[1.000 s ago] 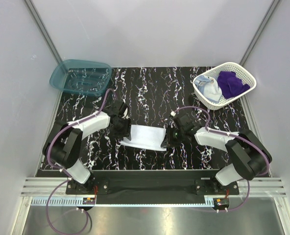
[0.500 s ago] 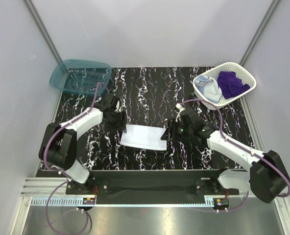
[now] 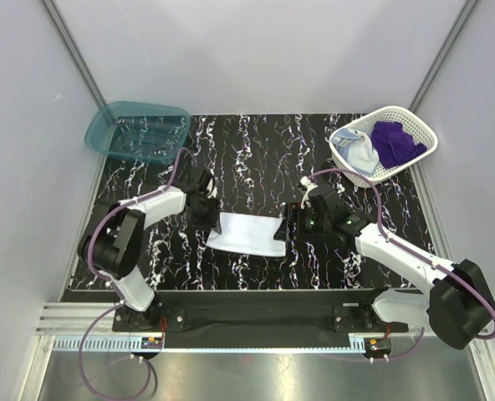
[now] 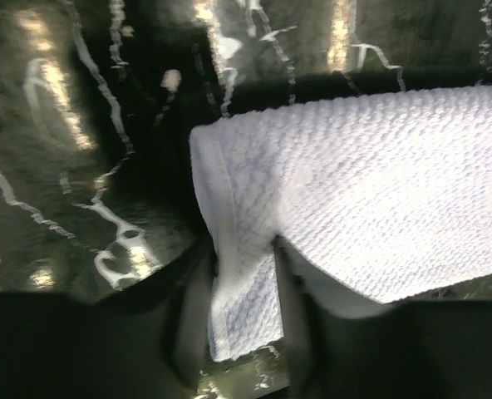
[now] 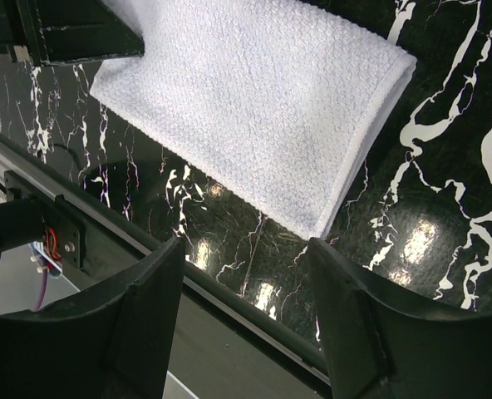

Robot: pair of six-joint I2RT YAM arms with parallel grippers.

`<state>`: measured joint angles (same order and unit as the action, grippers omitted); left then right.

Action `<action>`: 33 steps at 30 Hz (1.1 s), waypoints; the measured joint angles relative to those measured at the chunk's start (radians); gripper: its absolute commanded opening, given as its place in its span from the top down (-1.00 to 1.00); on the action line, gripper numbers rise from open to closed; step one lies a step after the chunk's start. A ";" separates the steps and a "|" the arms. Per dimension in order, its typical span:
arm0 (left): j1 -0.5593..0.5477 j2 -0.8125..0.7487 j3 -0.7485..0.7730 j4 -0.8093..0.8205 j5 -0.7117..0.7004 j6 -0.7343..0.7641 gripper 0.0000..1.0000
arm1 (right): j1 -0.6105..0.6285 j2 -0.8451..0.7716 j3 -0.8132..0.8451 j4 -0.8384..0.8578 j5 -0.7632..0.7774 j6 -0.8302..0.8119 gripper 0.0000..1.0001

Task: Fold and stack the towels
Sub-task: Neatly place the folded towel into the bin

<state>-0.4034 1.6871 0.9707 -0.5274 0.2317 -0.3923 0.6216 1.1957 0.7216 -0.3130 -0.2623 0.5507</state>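
Observation:
A folded white towel (image 3: 246,236) lies flat on the black marbled table, in front of both arms. My left gripper (image 3: 207,214) is at its left end. In the left wrist view the jaws (image 4: 242,274) are shut on a narrow strip of the white towel's (image 4: 371,183) edge. My right gripper (image 3: 293,224) hovers just off the towel's right end. It stands open (image 5: 246,249) with nothing between its fingers, the white towel's (image 5: 254,91) corner just ahead. The purple towel (image 3: 395,140) and the light blue towel (image 3: 358,154) lie crumpled in the basket.
The white mesh basket (image 3: 418,125) stands at the back right corner. A teal translucent bin (image 3: 105,138) sits at the back left. The table's near edge and a metal rail (image 5: 80,274) run just below the right gripper.
My left gripper has moved down to the towel's left edge and closed on it. My right gripper let go of the right edge, backed off and opened wider.

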 measured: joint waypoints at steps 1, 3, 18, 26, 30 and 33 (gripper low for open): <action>-0.010 0.005 0.000 0.006 0.004 -0.002 0.68 | 0.000 0.000 0.000 0.000 0.000 -0.002 -0.36; -0.026 0.015 0.004 0.010 0.016 -0.010 0.92 | 0.000 0.000 0.000 0.000 0.000 -0.005 -0.49; -0.040 0.203 0.544 -0.293 -0.267 0.020 1.00 | 0.000 -0.006 0.084 -0.053 0.073 -0.016 -0.99; 0.049 0.449 0.991 -0.450 -0.547 0.143 1.00 | 0.000 0.018 0.182 -0.062 0.097 -0.037 -0.99; 0.122 0.573 1.215 -0.482 -0.642 0.224 1.00 | 0.000 0.074 0.238 -0.068 0.103 -0.067 -0.99; 0.180 0.613 1.320 -0.471 -0.679 0.278 1.00 | 0.000 0.126 0.278 -0.075 0.113 -0.093 -0.99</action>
<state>-0.2230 2.2997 2.2906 -0.9981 -0.4473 -0.1139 0.6216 1.3212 1.0000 -0.3878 -0.1497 0.4580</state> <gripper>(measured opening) 0.034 0.994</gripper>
